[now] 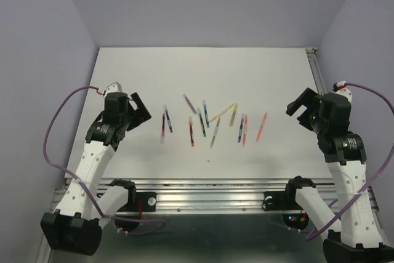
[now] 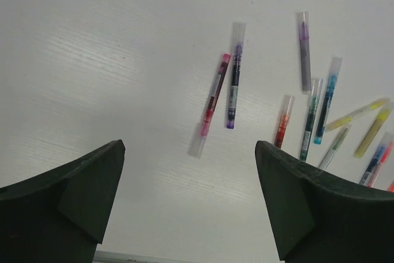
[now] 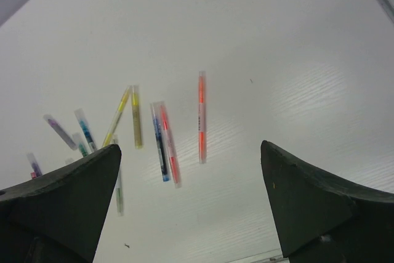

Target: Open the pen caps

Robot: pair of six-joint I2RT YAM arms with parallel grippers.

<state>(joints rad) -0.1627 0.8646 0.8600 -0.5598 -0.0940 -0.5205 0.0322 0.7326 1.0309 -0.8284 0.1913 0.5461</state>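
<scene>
White worktop (image 1: 123, 78) is strewn with marker pens (image 2: 233, 93), pen caps (image 2: 197, 147) fitted; left claw (image 1: 141, 108) and right claw (image 1: 300, 110) are spread apart, empty. 1 pen should be clamped mid-body and its cap pulled axially.

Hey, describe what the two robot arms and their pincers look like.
Both arms are white-shelled with black joints. The left pincer and right pincer are black, with dark wedge-shaped fingers. A thin purple cable loops beside each arm.

Left arm (image 1: 92, 164) and right arm (image 1: 348, 183): white shells, black joints, a purple cable (image 1: 48, 133) looping off each, chunky matte-black wedge fingers (image 2: 320, 207).
</scene>
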